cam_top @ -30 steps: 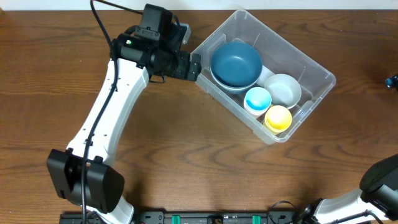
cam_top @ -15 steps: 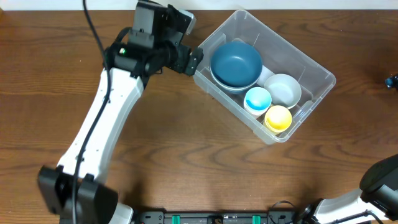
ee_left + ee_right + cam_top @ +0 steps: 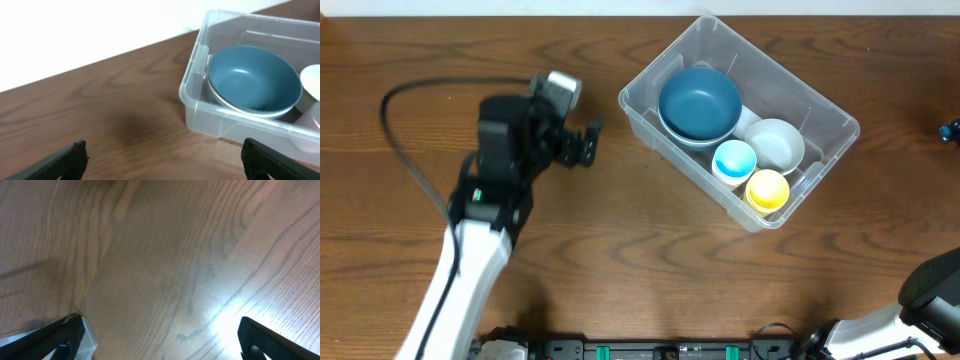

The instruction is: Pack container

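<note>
The clear plastic container stands at the table's back right, turned at an angle. Inside it are a dark blue bowl stacked in a paler bowl, a white bowl, a light blue cup and a yellow cup. My left gripper is open and empty, to the left of the container and apart from it. In the left wrist view the container and blue bowl lie ahead of the open jaws. My right gripper is open over bare wood.
A small blue object sits at the far right edge of the table. The right arm's base shows at the bottom right corner. The left arm's cable loops over the table's left part.
My left gripper has drawn back to the left and toward the front, away from the container's left corner that it was beside. The container and its contents have not moved.
</note>
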### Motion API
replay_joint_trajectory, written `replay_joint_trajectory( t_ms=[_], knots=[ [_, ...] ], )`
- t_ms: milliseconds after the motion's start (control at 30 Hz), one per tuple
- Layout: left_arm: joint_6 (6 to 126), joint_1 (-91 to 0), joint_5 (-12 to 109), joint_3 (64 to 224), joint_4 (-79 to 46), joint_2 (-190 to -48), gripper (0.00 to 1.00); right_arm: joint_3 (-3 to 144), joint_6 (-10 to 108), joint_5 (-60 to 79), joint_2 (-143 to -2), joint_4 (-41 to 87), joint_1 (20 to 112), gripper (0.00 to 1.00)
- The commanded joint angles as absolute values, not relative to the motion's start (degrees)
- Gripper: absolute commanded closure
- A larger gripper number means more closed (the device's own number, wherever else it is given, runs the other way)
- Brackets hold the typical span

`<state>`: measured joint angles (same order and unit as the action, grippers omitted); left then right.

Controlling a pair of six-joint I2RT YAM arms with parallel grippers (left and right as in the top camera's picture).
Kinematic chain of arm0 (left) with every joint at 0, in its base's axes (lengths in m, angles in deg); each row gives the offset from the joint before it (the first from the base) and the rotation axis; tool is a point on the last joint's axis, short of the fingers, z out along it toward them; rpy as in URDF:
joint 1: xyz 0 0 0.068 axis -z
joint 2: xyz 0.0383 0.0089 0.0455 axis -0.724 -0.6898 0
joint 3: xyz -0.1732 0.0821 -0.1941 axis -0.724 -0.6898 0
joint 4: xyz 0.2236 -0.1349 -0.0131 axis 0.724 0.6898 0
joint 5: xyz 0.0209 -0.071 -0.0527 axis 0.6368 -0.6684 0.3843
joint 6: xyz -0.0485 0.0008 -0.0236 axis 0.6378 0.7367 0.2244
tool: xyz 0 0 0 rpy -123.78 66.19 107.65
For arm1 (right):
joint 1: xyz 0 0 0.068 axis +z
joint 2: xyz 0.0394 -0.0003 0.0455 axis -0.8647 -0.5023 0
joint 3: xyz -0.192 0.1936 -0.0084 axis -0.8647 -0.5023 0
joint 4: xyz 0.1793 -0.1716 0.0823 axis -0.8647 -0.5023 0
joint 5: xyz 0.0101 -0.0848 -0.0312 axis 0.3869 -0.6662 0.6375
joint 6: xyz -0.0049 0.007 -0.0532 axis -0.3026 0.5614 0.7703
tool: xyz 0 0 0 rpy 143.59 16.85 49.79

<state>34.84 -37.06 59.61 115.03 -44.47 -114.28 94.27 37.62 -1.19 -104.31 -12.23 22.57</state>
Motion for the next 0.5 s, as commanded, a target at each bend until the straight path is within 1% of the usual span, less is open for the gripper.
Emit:
replay_joint_trajectory(
  t_ms=[0, 200, 367, 467],
  knots=[
    [36.11, -38.75, 59.72, 107.56, -48.21, -105.80, 0.02, 94.03, 36.99, -1.40, -104.42, -12.25, 22.29, 0.01],
    [36.26, -40.39, 59.88, 94.27, -53.80, -90.93, 0.02, 94.03, 36.99, -1.40, -104.42, -12.25, 22.29, 0.01],
    [36.92, -40.39, 60.25, 86.42, -58.26, -80.11, 0.02, 94.03, 36.99, -1.40, -104.42, -12.25, 22.29, 0.01],
    [42.82, -40.39, 64.03, 82.62, -60.38, -74.19, 0.02, 94.03, 36.97, -1.40, -104.42, -12.25, 22.29, 0.01]
  ],
)
